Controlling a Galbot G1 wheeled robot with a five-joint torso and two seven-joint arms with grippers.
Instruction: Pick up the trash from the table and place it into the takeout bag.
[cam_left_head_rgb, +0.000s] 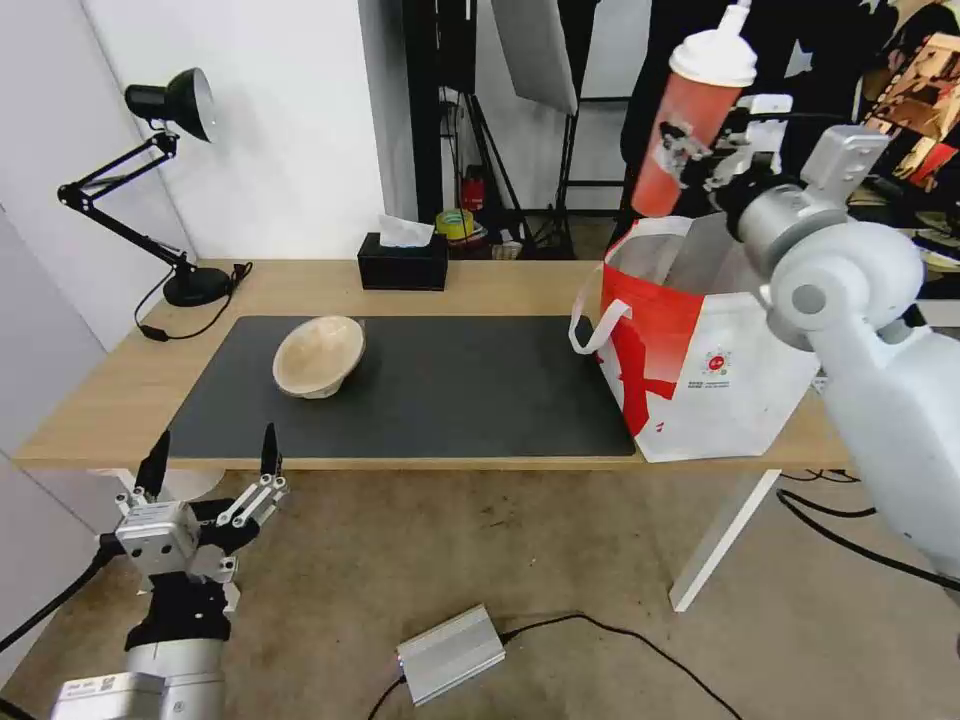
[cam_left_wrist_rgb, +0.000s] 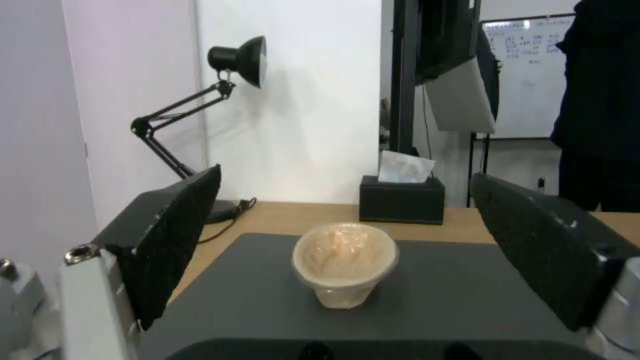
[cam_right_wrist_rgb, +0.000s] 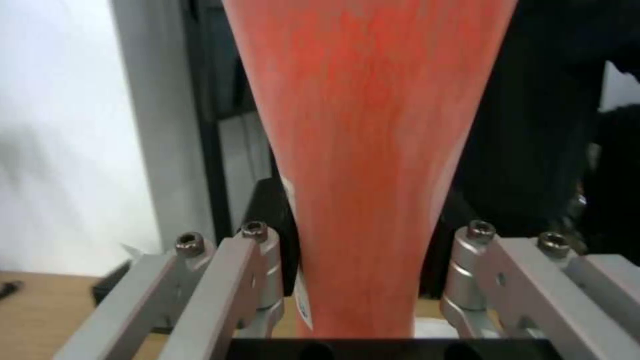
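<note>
Red drink cup (cam_left_head_rgb: 686, 130) is hanging above the takeout bag (cam_left_head_rgb: 700, 345), right gripper (cam_left_head_rgb: 700, 160) pinching its thin, crushable lower wall; left gripper (cam_left_head_rgb: 212, 462) is gaping idle.

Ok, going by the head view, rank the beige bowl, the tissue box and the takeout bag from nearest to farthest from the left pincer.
1. Beige bowl: on the dark mat, just beyond the left pincer, which hangs open in front of the table's near edge.
2. Tissue box: at the table's far edge, behind the mat.
3. Takeout bag: at the table's right end.
</note>
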